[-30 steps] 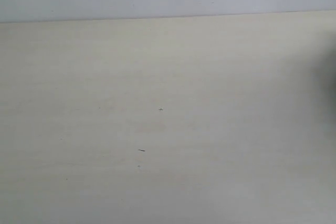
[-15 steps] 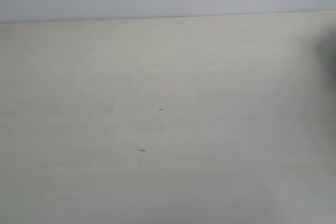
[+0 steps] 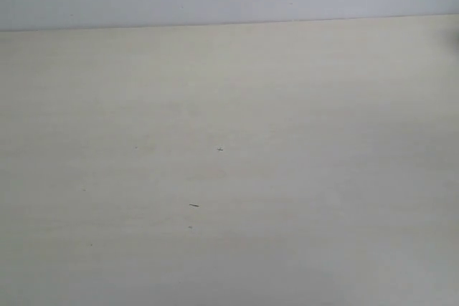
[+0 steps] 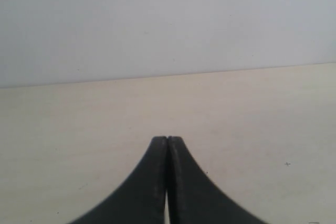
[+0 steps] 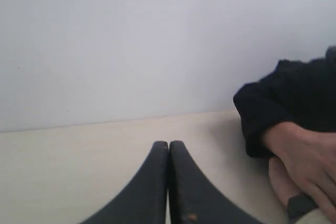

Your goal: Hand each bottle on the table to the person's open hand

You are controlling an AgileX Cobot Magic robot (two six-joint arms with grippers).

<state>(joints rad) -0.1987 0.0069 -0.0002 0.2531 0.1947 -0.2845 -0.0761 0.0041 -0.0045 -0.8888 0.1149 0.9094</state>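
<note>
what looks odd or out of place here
Nothing spilled or damaged. The table shows a few tiny dark specks. The left gripper and right gripper are shut, empty; a hand rests near the right one.

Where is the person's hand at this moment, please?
Only the right wrist view shows the black-sleeved hand, over the pale beige table, near the right gripper.

We see the person's hand and black sleeve cut off at the picture's edge, with a dark-capped thing beneath, too cropped to name.
</note>
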